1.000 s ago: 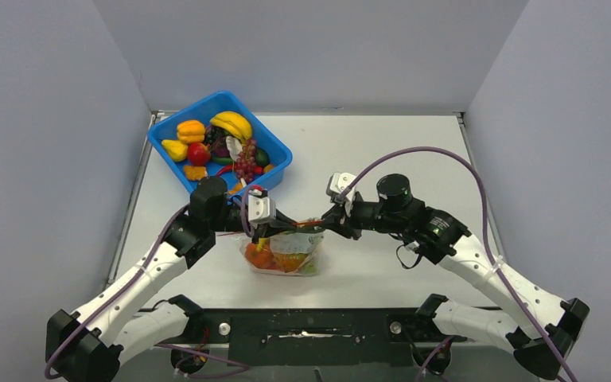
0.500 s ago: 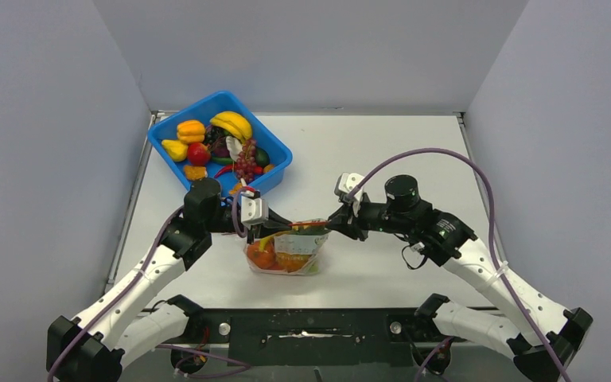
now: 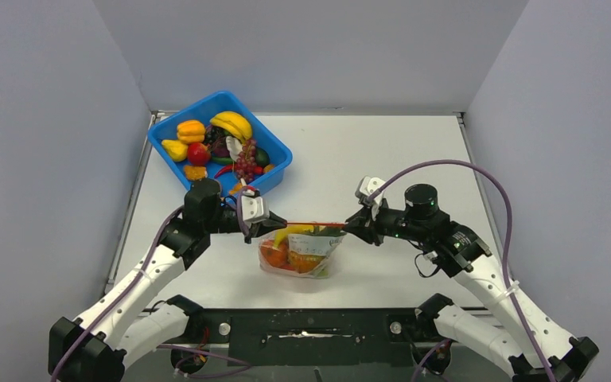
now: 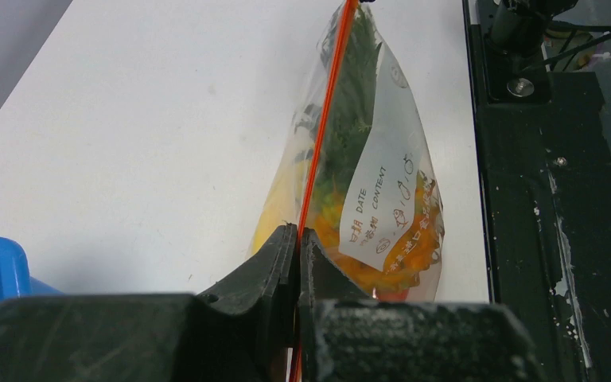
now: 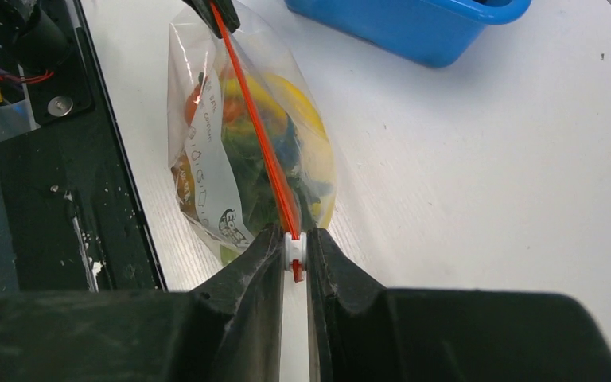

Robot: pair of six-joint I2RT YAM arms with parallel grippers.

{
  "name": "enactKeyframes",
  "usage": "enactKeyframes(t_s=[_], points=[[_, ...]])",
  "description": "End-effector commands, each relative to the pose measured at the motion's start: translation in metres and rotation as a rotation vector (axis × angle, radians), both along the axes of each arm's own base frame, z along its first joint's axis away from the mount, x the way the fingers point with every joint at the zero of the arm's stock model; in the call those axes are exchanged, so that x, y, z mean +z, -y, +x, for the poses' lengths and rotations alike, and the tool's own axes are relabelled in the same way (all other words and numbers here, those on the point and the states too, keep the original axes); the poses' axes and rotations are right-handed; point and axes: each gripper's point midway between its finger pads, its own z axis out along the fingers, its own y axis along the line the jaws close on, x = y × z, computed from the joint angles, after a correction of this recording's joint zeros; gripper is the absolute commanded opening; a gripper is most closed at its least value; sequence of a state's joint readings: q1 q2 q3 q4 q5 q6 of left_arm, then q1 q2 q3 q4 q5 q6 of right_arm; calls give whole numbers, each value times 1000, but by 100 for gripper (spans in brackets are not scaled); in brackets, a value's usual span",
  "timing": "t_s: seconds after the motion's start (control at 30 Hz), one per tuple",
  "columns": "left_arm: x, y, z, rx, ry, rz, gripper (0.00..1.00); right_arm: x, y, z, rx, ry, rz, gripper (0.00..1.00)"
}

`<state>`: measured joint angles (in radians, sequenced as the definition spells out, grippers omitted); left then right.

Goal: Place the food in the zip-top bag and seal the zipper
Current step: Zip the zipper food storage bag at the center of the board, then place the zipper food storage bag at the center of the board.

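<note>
Left gripper is clamped tight on the near end of the zipper, with nothing else in the jaws. Right gripper is nearly closed, pinching the white slider at the far end of the same red-orange strip. The zip-top bag hangs between the two, near the front edge of the table. Its belly sags and it looks to rest on the surface, though I can't confirm contact. The food inside is orange, yellow and green pieces, and more toys sit in the blue bin behind the left arm.

Handling: thin floppy film, slick, with no shape of its own. The load is light hollow plastic, so weight isn't an issue, but the bag will swing and fold if either end goes slack. The only sensible holds are the stiff zipper strip and the slider. Grabbing the film would just stretch it or slip. I'd keep tension along the strip so the slider tracks.

Versus a second ago: the right gripper has travelled to its right, away from the left one, and the red strip now shows as a longer, straight, taut line. The bag has shifted right too. The left gripper has barely moved. My guess is the zipper is closed or close to it.
</note>
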<state>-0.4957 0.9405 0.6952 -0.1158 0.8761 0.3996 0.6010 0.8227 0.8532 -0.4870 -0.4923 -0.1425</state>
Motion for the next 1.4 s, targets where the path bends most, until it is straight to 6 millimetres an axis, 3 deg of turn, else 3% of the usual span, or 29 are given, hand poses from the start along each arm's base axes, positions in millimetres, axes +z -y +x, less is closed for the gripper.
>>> enactKeyframes(t_s=[0.0,0.17,0.27,0.43,0.63,0.97,1.1,1.23,1.37], points=[[-10,-28,23,148,-23,42,0,11,34,5,-100,51,-60,0],[15,-28,22,145,11,-13,0,8,31,4,-56,67,-79,0],[17,-30,20,131,5,-5,0,23,26,7,-56,82,-39,0],[34,-23,12,88,13,-80,0,64,18,19,-167,50,126,36],[39,-19,9,58,18,-120,0,92,11,20,-232,25,351,41],[53,-6,4,29,-50,-258,0,98,22,28,-340,10,386,55],[73,4,-6,1,-74,-341,0,102,22,22,-302,58,376,65],[95,13,-19,-15,-122,-417,0,89,24,16,-263,95,326,72],[113,26,-41,-46,-204,-492,0,102,38,12,-312,152,355,75]])
